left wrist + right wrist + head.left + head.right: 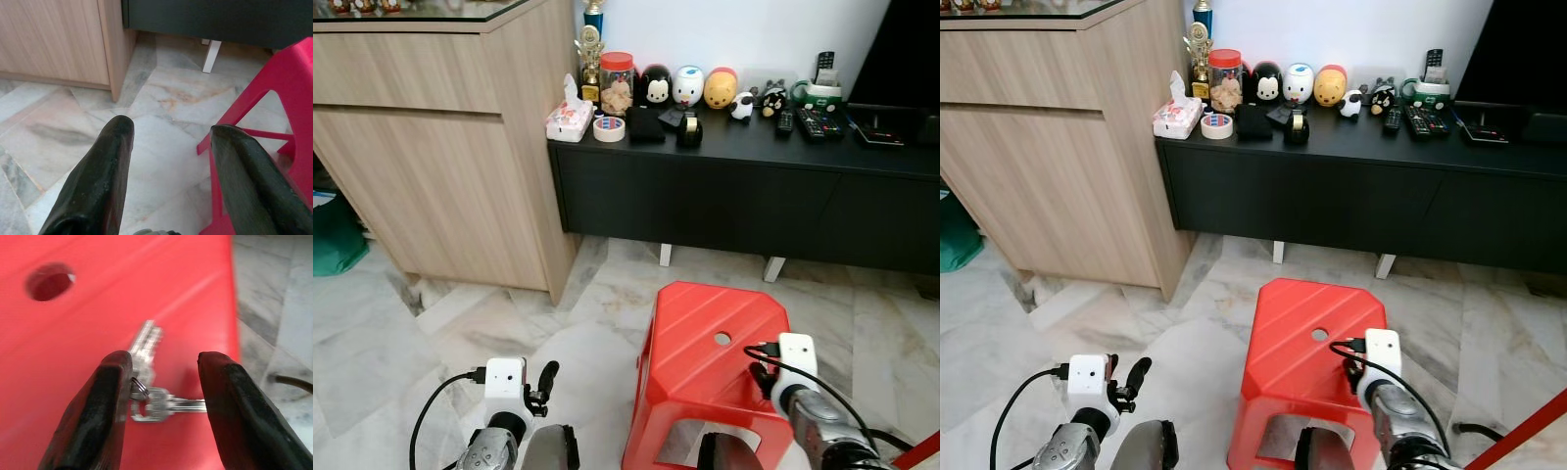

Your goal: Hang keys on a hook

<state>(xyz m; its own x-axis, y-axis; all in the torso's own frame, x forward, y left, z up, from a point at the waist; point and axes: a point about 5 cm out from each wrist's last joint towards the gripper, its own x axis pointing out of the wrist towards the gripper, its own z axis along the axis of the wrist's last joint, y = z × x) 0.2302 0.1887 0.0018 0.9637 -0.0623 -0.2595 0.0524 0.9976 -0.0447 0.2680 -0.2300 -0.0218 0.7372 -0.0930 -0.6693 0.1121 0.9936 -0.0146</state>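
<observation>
Keys (149, 382) are lying flat on the red stool (705, 333), seen in the right wrist view: a silver bunch on a ring, one key pointing away from the gripper, another lying crosswise, its tip reaching toward one finger. So two long axes, roughly at right angles, meeting at the ring

Right gripper (164, 396) is hovering just above the stool top, fingers spread open, straddling the keys; the ring is sitting right beside one finger (105, 401), whether touching is not clear. Nothing is being gripped. In the head views the right arm (803, 392) is reaching forward and down over the near right part of the stool

Left gripper (168, 166) is also standing open and empty, fingers pointing at the marble floor (161, 103) between the wooden cabinet (440, 137) and the stool. Left arm (504, 411) is sitting low to the left of the stool

Beyond the stool a black low cabinet (734, 196) is carrying a tape roll (609, 128), a jar (617, 83), toy figures (687, 86) and remotes (815, 122)
</observation>
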